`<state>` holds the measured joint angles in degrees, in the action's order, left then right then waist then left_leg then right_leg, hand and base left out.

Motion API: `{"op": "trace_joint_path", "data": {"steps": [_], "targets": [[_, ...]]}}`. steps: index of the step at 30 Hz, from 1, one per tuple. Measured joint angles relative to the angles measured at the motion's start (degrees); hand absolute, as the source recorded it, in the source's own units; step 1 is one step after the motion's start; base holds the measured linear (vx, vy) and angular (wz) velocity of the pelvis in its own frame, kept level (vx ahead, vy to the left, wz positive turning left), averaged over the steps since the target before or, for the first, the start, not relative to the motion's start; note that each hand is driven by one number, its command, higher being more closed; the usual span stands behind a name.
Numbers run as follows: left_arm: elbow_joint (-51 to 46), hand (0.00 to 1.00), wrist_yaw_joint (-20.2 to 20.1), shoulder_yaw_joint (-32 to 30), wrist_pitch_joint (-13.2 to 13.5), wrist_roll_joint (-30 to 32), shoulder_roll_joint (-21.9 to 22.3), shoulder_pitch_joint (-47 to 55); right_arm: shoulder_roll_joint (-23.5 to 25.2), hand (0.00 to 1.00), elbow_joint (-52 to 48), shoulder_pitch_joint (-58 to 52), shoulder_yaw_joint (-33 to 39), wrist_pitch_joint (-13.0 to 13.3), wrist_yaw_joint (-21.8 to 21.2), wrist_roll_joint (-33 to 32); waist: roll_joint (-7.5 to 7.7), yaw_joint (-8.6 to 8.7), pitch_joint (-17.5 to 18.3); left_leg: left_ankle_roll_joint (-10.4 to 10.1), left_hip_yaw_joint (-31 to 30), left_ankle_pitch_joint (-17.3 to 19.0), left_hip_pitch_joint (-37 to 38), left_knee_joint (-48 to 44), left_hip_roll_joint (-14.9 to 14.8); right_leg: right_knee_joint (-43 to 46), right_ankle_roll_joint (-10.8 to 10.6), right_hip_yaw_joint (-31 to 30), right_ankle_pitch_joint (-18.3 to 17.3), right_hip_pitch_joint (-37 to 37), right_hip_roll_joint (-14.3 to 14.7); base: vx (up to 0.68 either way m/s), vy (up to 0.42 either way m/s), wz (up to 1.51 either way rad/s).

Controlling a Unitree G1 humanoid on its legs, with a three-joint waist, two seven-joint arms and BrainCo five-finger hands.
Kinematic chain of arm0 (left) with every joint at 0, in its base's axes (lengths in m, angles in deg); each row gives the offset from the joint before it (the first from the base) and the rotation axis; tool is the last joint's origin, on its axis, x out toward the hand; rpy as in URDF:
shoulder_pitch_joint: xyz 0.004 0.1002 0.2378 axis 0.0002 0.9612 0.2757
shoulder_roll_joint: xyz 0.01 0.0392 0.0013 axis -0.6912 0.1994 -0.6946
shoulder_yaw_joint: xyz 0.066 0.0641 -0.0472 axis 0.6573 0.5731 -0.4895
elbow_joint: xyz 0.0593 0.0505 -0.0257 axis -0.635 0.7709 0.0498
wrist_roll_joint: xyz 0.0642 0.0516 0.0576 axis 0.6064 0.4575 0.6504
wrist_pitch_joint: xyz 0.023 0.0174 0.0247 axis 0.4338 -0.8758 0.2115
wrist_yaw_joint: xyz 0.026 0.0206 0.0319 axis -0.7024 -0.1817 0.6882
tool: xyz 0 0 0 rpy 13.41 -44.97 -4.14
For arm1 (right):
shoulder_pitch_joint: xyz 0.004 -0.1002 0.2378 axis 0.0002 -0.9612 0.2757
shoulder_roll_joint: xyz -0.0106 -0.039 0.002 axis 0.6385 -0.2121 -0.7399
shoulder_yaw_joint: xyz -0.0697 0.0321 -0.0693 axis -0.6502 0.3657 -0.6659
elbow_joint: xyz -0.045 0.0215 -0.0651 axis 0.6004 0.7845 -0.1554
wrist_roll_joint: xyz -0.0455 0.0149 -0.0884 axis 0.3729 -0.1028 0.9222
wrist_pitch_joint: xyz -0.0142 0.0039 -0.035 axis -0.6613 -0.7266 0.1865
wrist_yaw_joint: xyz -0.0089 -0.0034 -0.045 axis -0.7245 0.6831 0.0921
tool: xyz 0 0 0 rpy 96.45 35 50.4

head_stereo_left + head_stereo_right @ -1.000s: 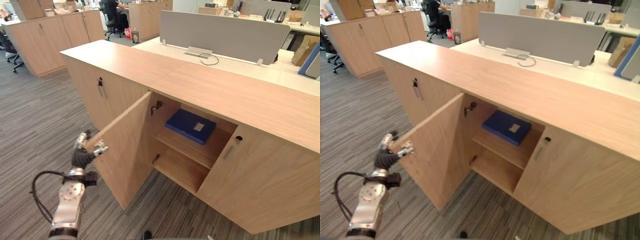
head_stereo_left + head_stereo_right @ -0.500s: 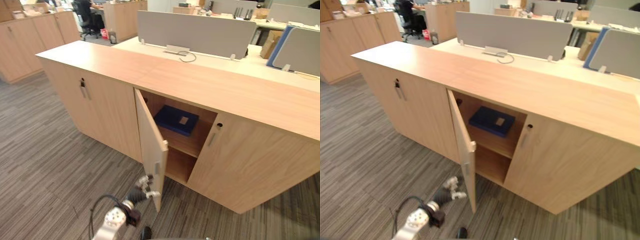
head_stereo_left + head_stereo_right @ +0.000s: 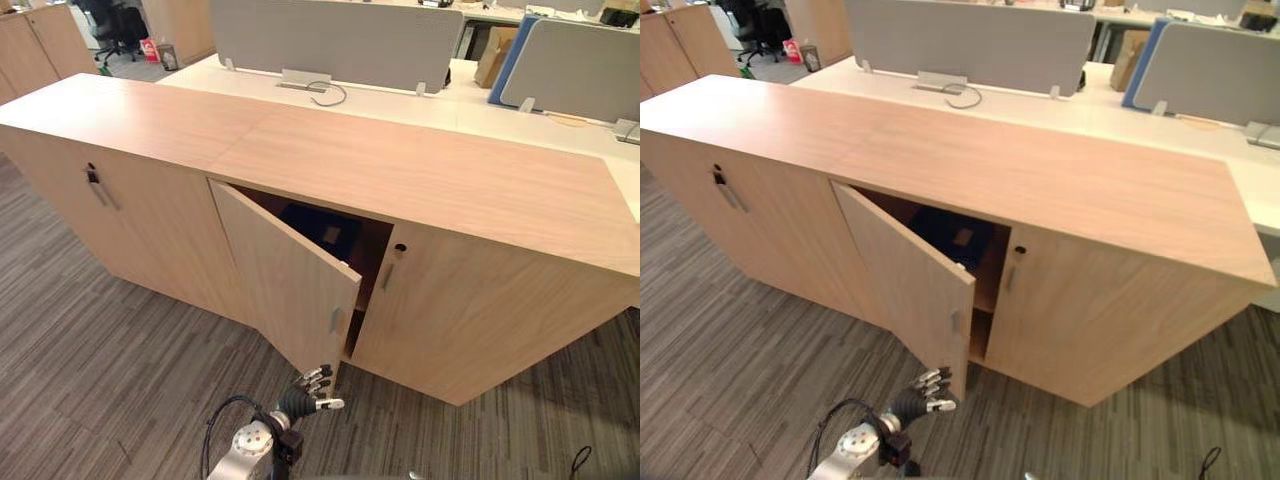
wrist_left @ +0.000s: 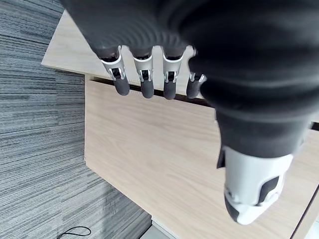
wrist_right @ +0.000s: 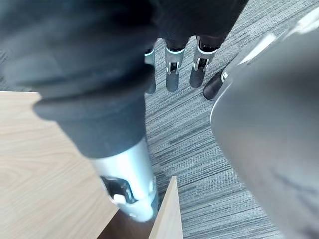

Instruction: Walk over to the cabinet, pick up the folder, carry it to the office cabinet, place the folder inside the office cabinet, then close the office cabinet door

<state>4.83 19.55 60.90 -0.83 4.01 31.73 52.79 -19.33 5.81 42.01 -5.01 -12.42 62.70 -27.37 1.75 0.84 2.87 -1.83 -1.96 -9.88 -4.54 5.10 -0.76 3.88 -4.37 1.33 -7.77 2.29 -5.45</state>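
My left hand (image 3: 308,391) released, fingers straight, by lower corner of door (image 3: 285,290) | door ajar; folder (image 3: 320,228) inside | my right hand (image 5: 173,74) slack, empty, over carpet (image 5: 224,149)

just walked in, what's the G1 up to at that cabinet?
It is at the closing step. The blue folder already lies on the shelf inside the office cabinet. The cabinet door stands partly open, not yet shut. The left hand is by the door's lower outer corner with its fingers straight, facing the door panel; I can't tell whether they are touching it. The right hand hangs open over the carpet, holding nothing.
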Motion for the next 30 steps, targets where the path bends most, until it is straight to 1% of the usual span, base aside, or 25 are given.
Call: {"op": "trace_joint_path", "data": {"steps": [4, 5, 9, 11, 12, 14, 15, 17, 18, 19, 20, 21, 23, 25, 29, 30], "targets": [[3.4, 0.00, 0.8, -0.6, 0.1, 0.1, 0.5, -1.1, 0.0, 0.00, -0.1, 0.2, 0.1, 0.0, 0.7, 0.0, -0.46, 0.65, -0.1, -0.9, 1.0, 0.7, 0.7, 0.1, -1.3, -1.1, 0.7, -0.4, 0.6, 0.8, 0.9, -0.01, -0.054, -0.14], [5.6, 0.00, 1.0, -1.5, 0.1, 0.4, 0.8, -1.2, 0.0, 0.00, -0.1, 0.3, 0.1, 0.0, 0.9, 0.0, -0.39, 0.72, -0.2, -1.1, 1.2, 0.9, 0.7, 0.3, -1.7, -1.6, 0.8, -0.9, 0.9, 0.7, 1.4, -0.06, -0.037, -0.15], [11.5, 0.00, 2.6, -3.9, 0.1, 3.0, 0.8, -0.8, 0.2, 0.00, -1.1, 0.4, 0.2, 0.0, 2.1, -0.1, -0.38, 1.21, -0.9, -1.5, 1.5, 1.2, 0.7, 0.3, -2.2, -2.1, 0.5, -1.5, 1.0, 0.5, 1.6, -0.05, -0.018, -0.10], [14.1, 0.00, 4.0, -7.1, 0.2, 5.2, 1.0, -0.5, 0.5, 0.00, -1.5, 0.9, 0.2, 0.0, 2.6, -0.6, -0.28, 1.22, -1.5, -1.5, 1.6, 1.2, 0.7, 0.3, -2.1, -2.1, 0.4, -1.6, 1.0, 0.5, 1.6, 0.00, 0.000, 0.00], [14.8, 0.00, 4.5, -8.1, 0.2, 5.3, 1.2, -0.5, 0.7, 0.00, -1.5, 1.0, 0.3, 0.0, 2.7, -1.2, -0.23, 1.21, -1.7, -1.5, 1.7, 1.2, 0.7, 0.3, -2.1, -2.1, 0.4, -1.7, 1.0, 0.5, 1.6, 0.00, 0.000, 0.00], [18.6, 0.00, 6.5, -13.1, 0.8, 5.0, 2.0, 0.0, 1.0, 0.00, -1.7, 1.5, 0.8, 0.1, 3.0, -3.1, 0.03, 1.18, -2.2, -1.3, 2.6, 1.2, 0.7, 0.3, -2.1, -2.0, 0.6, -2.3, 1.2, 0.2, 1.7, 0.02, -0.003, -0.11], [19.6, 0.00, 6.9, -14.4, 1.0, 4.7, 2.1, 0.3, 1.2, 0.00, -1.7, 1.5, 1.4, 0.1, 3.1, -3.6, 0.14, 1.15, -2.2, -1.3, 3.0, 1.2, 0.7, 0.3, -2.2, -1.9, 0.7, -2.8, 1.3, 0.0, 1.8, 0.04, -0.006, -0.26], [24.4, 0.00, 7.7, -19.1, 1.6, 1.6, 2.5, 1.0, 1.8, 0.00, -2.2, 2.2, 2.4, 0.1, 3.0, -4.9, 0.38, 0.82, -2.4, -1.5, 4.9, 1.7, 0.9, 0.3, -2.5, -1.5, 0.8, -4.6, 1.4, -0.9, 2.0, 0.05, -0.006, -0.40], [27.1, 0.00, 7.6, -22.2, 1.6, -2.9, 2.9, 1.1, 2.0, 0.00, -2.4, 2.2, 2.9, 0.2, 3.0, -5.3, 0.49, 0.74, -2.5, -1.5, 5.6, 1.9, 1.1, 0.2, -2.5, -1.5, 0.7, -5.0, 1.6, -1.0, 2.0, 0.05, -0.005, -0.32], [28.6, 0.00, 7.4, -24.1, 1.7, -5.8, 3.0, 0.7, 2.2, 0.00, -2.4, 2.2, 4.0, 0.2, 2.9, -5.6, 0.54, 0.74, -2.5, -1.5, 5.8, 2.0, 1.2, 0.2, -2.5, -1.5, 0.7, -5.1, 1.7, -1.0, 2.0, 0.06, -0.005, -0.21], [32.0, 0.00, 7.0, -28.3, 1.9, -9.8, 3.4, 0.2, 2.7, 0.00, -2.1, 2.0, 6.1, 0.3, 2.4, -6.4, 0.67, 0.86, -2.6, -1.5, 6.1, 2.3, 1.7, 0.3, -2.5, -1.6, 0.7, -5.3, 1.7, -0.5, 2.0, 0.04, -0.006, -0.15], [34.7, 0.00, 6.5, -31.9, 2.3, -11.8, 3.7, -0.1, 3.1, 0.00, -2.1, 1.4, 8.1, 0.3, 1.9, -6.9, 0.75, 1.06, -2.6, -1.6, 6.4, 2.7, 2.3, 0.3, -2.5, -2.0, 0.7, -5.3, 1.7, 0.1, 1.9, 0.05, -0.007, -0.14], [37.4, 0.00, 6.4, -34.8, 2.8, -12.0, 3.4, -0.2, 3.5, 0.00, -2.0, 0.6, 9.9, 0.5, 1.4, -7.0, 0.85, 1.15, -2.6, -1.7, 6.7, 3.0, 2.9, 0.3, -2.5, -2.6, 0.7, -5.3, 1.7, 1.0, 1.8, 0.03, -0.005, -0.06], [38.2, 0.00, 6.5, -37.8, 3.1, -10.8, 3.6, 1.0, 4.1, 0.00, -2.1, -0.2, 11.0, 0.7, 0.8, -6.9, 0.90, 1.06, -2.9, -1.8, 7.2, 3.1, 3.0, 0.3, -2.6, -2.6, 0.7, -5.3, 1.7, 0.9, 1.8, 0.03, -0.009, -0.06], [38.0, 0.00, 6.5, -41.4, 3.5, -9.5, 4.5, 2.1, 4.3, 0.00, -2.1, -0.4, 11.0, 1.2, 0.7, -6.8, 1.04, 0.85, -3.0, -1.9, 7.4, 3.2, 3.7, 0.3, -2.7, -2.6, 0.7, -5.3, 1.7, 1.6, 1.8, 0.00, -0.006, -0.03], [38.0, 0.00, 6.5, -41.5, 3.5, -9.2, 4.6, 2.2, 4.3, 0.00, -2.1, -0.5, 11.0, 1.2, 0.7, -6.8, 1.05, 0.81, -3.0, -1.9, 7.4, 3.2, 3.8, 0.3, -2.8, -2.6, 0.7, -5.3, 1.7, 1.7, 1.7, -0.03, -0.001, -0.02]]}}
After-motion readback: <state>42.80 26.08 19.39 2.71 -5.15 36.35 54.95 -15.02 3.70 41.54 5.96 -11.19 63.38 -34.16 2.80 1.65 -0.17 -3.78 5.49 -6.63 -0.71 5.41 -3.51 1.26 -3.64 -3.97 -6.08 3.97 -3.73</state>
